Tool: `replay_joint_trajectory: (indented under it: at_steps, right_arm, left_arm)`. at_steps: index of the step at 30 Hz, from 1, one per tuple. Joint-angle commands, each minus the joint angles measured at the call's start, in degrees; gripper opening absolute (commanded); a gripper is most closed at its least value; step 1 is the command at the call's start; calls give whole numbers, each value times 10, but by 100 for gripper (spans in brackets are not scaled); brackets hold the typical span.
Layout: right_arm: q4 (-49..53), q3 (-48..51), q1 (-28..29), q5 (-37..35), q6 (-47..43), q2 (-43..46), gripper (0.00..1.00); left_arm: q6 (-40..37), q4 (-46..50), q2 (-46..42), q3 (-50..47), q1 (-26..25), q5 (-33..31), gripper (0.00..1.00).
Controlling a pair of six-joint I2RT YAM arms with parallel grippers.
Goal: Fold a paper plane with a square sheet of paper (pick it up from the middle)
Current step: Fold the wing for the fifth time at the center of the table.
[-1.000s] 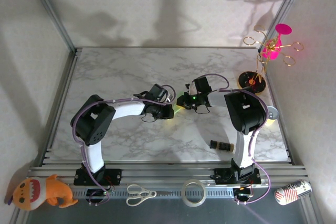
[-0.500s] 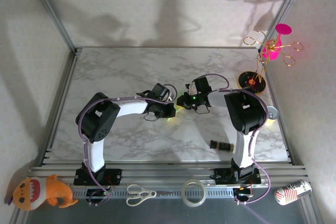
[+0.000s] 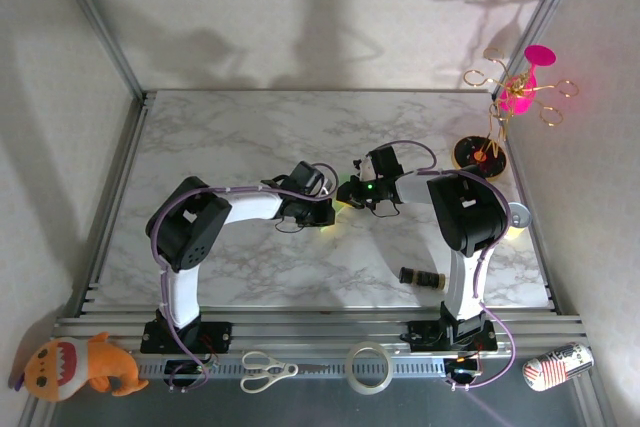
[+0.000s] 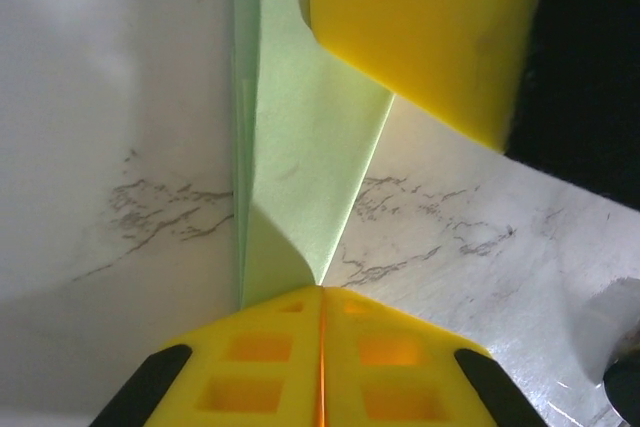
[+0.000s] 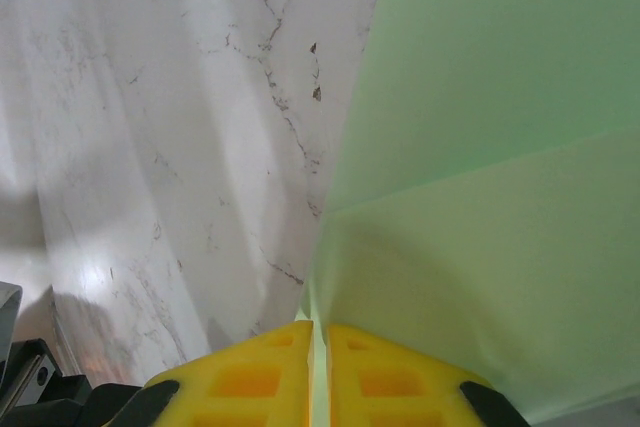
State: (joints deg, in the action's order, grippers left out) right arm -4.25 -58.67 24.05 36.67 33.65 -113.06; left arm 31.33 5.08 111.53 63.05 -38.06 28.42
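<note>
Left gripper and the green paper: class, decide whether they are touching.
Touching. The left wrist view shows the green paper running into the seam between the shut yellow fingertips of the left gripper, with no gap.

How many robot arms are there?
2. The left arm stands at the table's near left, the right arm at its near right; both reach the green paper in the middle. None look hidden.
</note>
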Motion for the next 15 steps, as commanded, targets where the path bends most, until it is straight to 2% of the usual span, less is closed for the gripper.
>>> replay_joint_trajectory:
  at_steps: [1,15]
  right_arm:
    - [9,7,16,-40,-12,-34,14]
    - [39,-48,-20,-68,-55,-31,13]
  left_arm:
    - [-4,38,10,-26,-10,-30,7]
    - [-14,49,1,-45,-10,-41,1]
